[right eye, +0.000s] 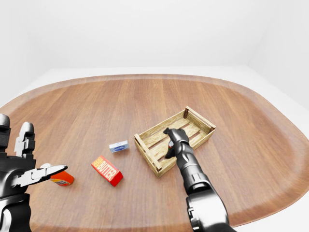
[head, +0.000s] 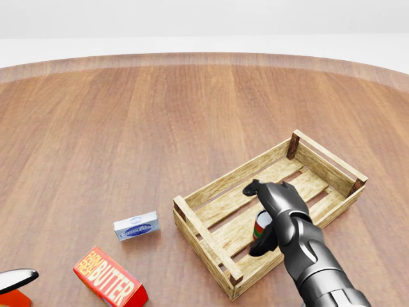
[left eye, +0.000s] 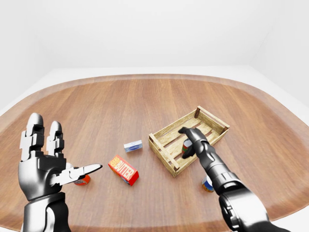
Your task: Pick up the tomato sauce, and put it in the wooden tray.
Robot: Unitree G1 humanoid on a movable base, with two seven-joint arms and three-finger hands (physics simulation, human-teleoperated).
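The tomato sauce can (head: 261, 225), with a red, white and green label, stands upright inside the wooden tray (head: 238, 173), near its lower left part in the head view. My right hand (head: 255, 219) reaches into the tray from the bottom right. Its fingers curl over the can's top and its thumb is below, but it is not shut on the can. The hand hides most of the can. My left hand (left eye: 65, 150) is raised at the lower left of the left-eye view, open and empty, far from the tray.
A red butter box (left eye: 123, 169) and a small blue-white box (left eye: 133, 145) lie left of the tray. An orange-red item (right eye: 62, 179) lies under my left thumb. Another small can (left eye: 207, 184) stands beside my right forearm. The round wooden table's (left eye: 145, 96) edge curves all around.
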